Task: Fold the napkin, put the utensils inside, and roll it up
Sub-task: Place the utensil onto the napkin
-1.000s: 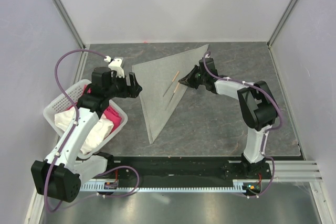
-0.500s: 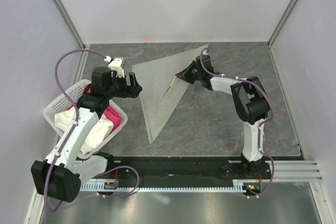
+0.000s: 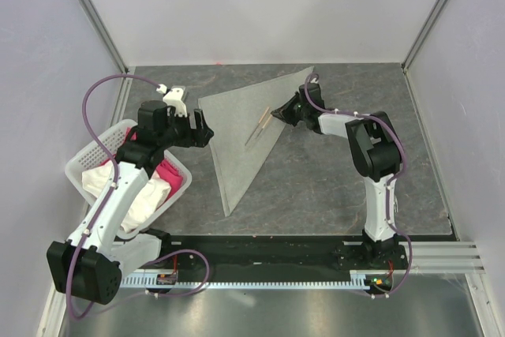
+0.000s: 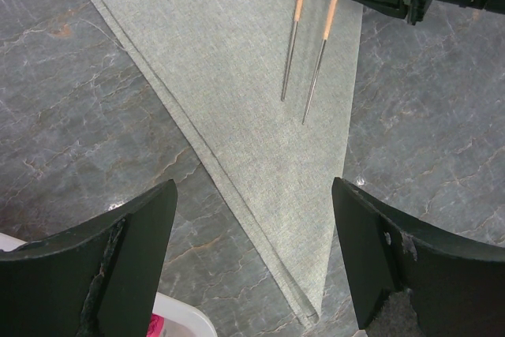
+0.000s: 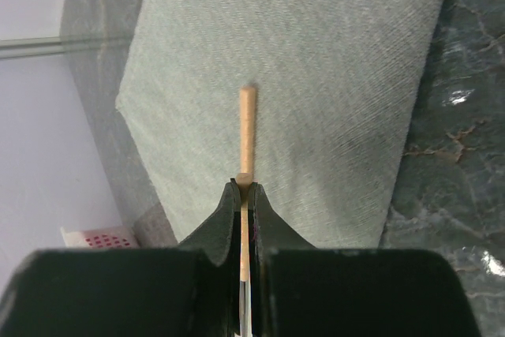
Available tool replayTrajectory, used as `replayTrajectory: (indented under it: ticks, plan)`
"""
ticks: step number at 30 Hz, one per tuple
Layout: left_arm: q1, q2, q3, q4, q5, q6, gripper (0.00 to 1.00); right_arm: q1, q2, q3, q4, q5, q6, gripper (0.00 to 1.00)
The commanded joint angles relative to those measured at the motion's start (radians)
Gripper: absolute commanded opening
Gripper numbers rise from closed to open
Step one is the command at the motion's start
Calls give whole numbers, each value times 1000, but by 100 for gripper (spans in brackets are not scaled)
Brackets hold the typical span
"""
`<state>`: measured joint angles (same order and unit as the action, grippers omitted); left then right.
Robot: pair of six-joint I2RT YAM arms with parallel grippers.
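Dark marbled counter (image 3: 331,171): the folded napkin (image 3: 237,132) looks limp. The right hand (image 3: 278,115) pinches one light, stiff-looking utensil (image 4: 318,61) at its wooden end; the left hand (image 4: 252,203) is wide and empty.

You have a dark grey, marble-veined table (image 3: 331,179) filling the middle of the frame. Left of centre on it, the grey-green napkin (image 3: 237,140) lies flat, folded into a triangle pointing toward the lower edge. A white perforated basket (image 3: 87,159) sits at its left edge.
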<state>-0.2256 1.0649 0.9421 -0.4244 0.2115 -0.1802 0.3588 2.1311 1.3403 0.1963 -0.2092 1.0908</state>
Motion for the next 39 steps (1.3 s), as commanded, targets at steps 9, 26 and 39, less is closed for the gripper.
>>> replayTrajectory:
  ticks: [9, 26, 39]
  plan:
    - [3, -2, -3, 22, 6, -18, 87, -1, 58, 63, -9, -2, -25, 0]
    - [3, -2, -3, 22, 2, -18, 87, -18, 110, 135, -35, 5, -39, 0]
    - [3, 1, -3, 22, 3, -16, 87, -23, 156, 181, -74, -6, -51, 3]
